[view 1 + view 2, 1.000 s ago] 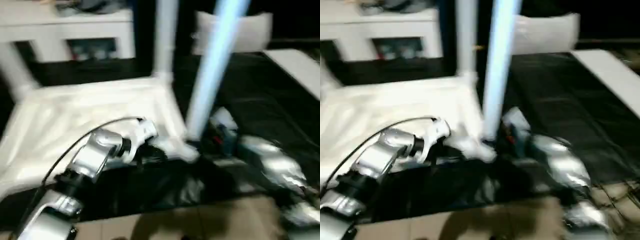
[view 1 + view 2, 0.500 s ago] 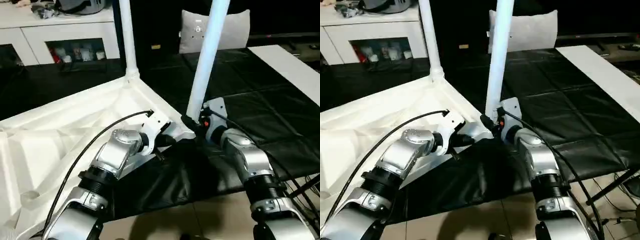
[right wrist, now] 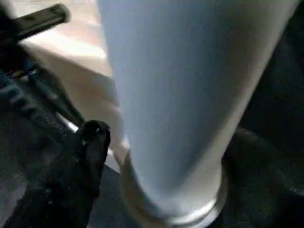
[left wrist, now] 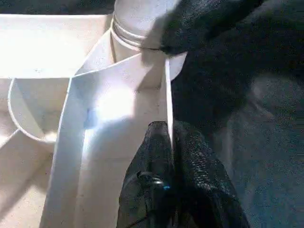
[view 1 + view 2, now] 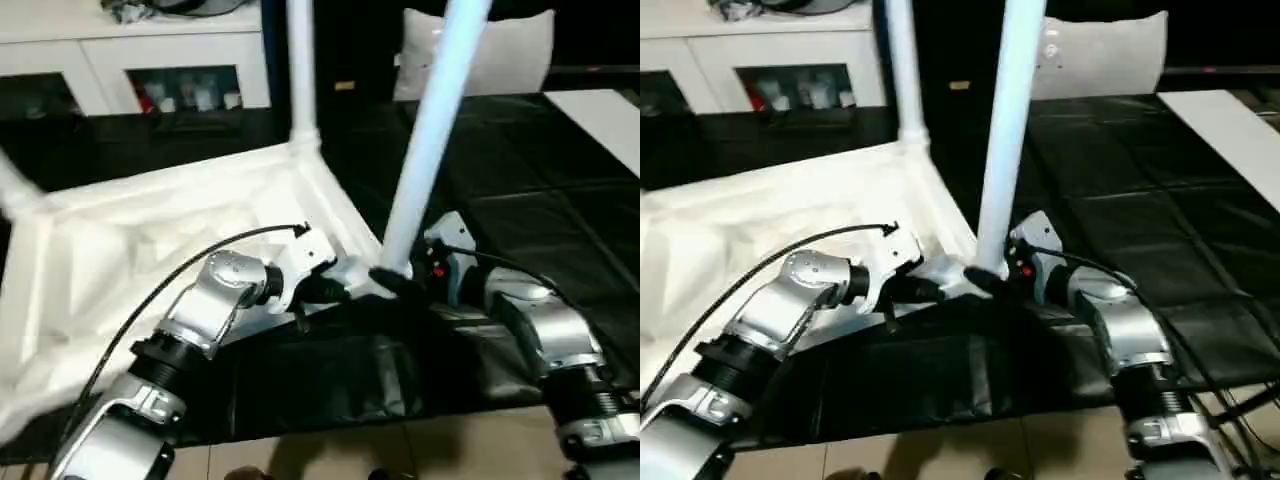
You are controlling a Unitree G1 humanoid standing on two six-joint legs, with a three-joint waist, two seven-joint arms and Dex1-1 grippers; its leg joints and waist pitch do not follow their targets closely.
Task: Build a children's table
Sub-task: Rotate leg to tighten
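Observation:
The children's table top (image 5: 150, 230) lies upside down on a black mat, ribbed side up. A white leg (image 5: 425, 150) stands in its near right corner socket, and another leg (image 5: 302, 70) rises from the far corner. My left gripper (image 5: 335, 290) is shut on the thin rim wall next to that near corner; the left wrist view has its fingers (image 4: 156, 147) pinching the wall. My right gripper (image 5: 400, 283) is open at the base of the near leg. One of its fingers (image 3: 92, 142) stands slightly off the leg (image 3: 185, 95).
White glass-door cabinets (image 5: 150, 60) line the back and a white pillow (image 5: 500, 50) leans behind the leg. A white board (image 5: 610, 110) lies at the far right on the black mat (image 5: 520, 200). Tan floor (image 5: 350, 455) borders the mat's near edge.
The camera has shifted. My right gripper's fingers have spread apart at the near leg's base. My left gripper stays shut on the rim.

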